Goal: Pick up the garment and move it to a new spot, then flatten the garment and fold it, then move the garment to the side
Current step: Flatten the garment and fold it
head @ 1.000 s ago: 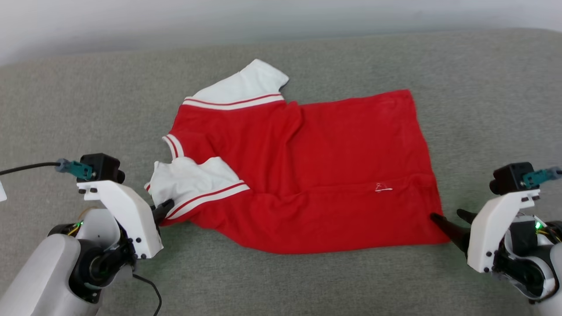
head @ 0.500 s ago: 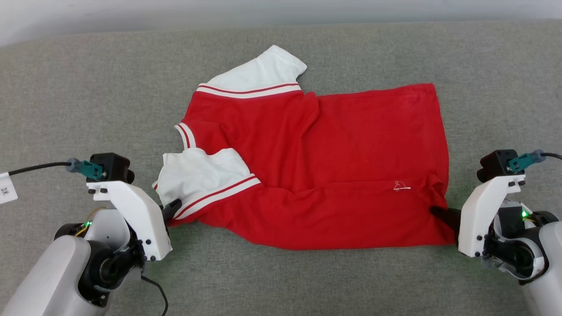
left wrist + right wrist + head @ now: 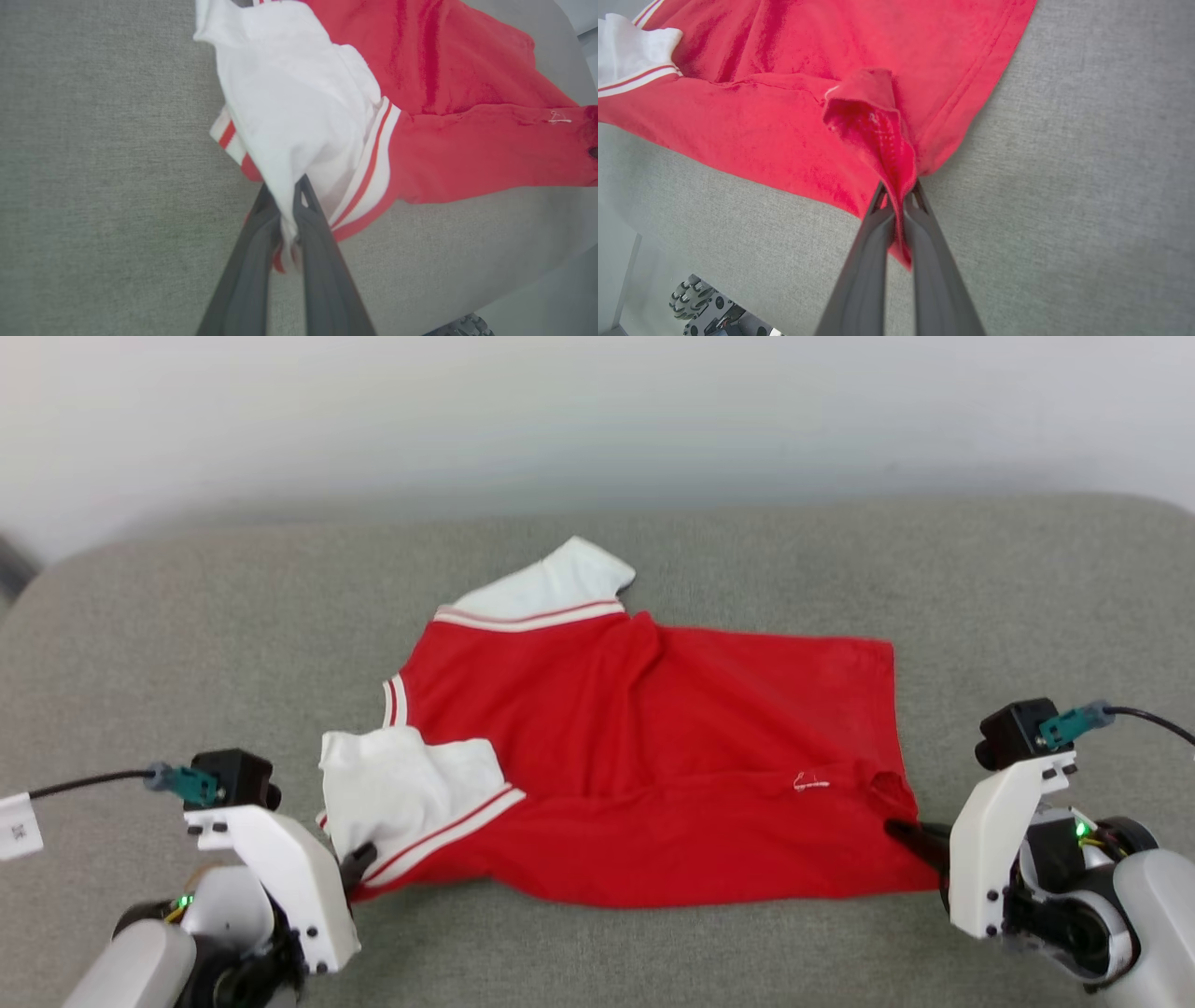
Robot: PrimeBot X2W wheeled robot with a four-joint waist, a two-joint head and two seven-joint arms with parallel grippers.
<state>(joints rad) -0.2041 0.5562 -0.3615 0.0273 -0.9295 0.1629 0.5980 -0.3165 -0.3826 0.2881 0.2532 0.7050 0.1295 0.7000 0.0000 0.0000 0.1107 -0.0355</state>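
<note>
Two grippers, one garment [image 3: 653, 756] stretched between them on a grey woven surface [image 3: 187, 663] with a coarse, even weave.

Left gripper [image 3: 359, 859]: the long dark fingers [image 3: 252, 261] are drawn almost together, leaving only a slit, and pinch a bunch of the near white sleeve [image 3: 401, 793] along with its red-and-white striped trim. The sleeve is crumpled and puffed above the grip.

Garment body: soft red knit, lying mostly flat, collar end toward the left and hem toward the right. The far white sleeve [image 3: 551, 583] lies flat, angled away. A long crease runs across the near half, and a small white mark [image 3: 812, 784] sits near the hem.

Right gripper [image 3: 910, 835]: its fingers are closed on the near hem corner, with the red cloth gathered into a raised, tented fold and a tip poking through between them.
</note>
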